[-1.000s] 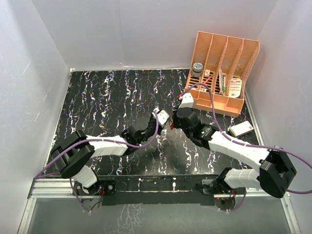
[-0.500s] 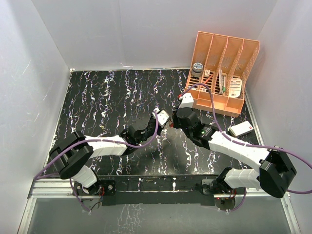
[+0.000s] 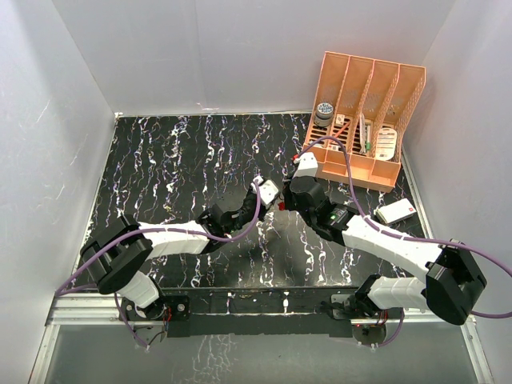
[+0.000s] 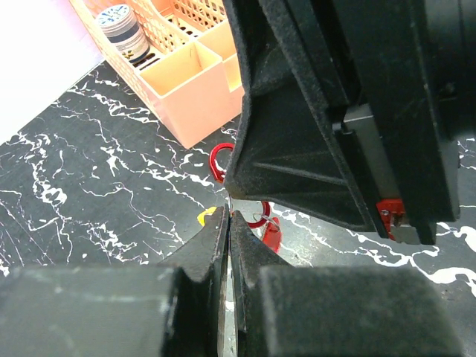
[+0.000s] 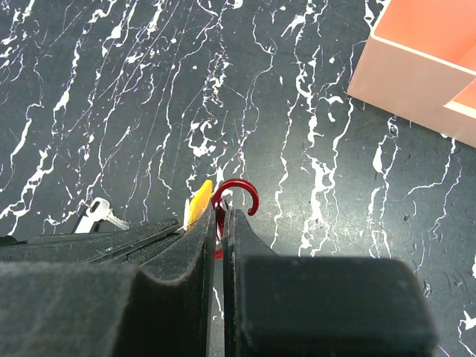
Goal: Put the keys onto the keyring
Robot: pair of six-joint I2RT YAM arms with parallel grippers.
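Note:
Both grippers meet tip to tip at mid-table. My right gripper (image 5: pixel 221 212) (image 3: pixel 286 202) is shut on the keyring (image 5: pixel 239 192), a red wire loop curving out past its fingertips. The keyring (image 4: pixel 218 159) also shows in the left wrist view, with a red key head (image 4: pixel 272 233) hanging by it. My left gripper (image 4: pixel 229 217) (image 3: pixel 277 199) is shut on a thin metal blade, with the yellow key head (image 4: pixel 206 216) (image 5: pixel 198 204) right at its tip, touching or nearly touching the loop. Another silver key (image 5: pixel 101 213) lies flat on the table to the left.
An orange file organiser (image 3: pixel 364 120) with small items stands at the back right, close behind the grippers. A white device (image 3: pixel 396 212) lies by the right wall. The black marbled table (image 3: pixel 176 160) is walled in white on three sides.
The left arm has edged slightly right, closer to the right gripper. Both grippers stay shut and the right arm holds still.

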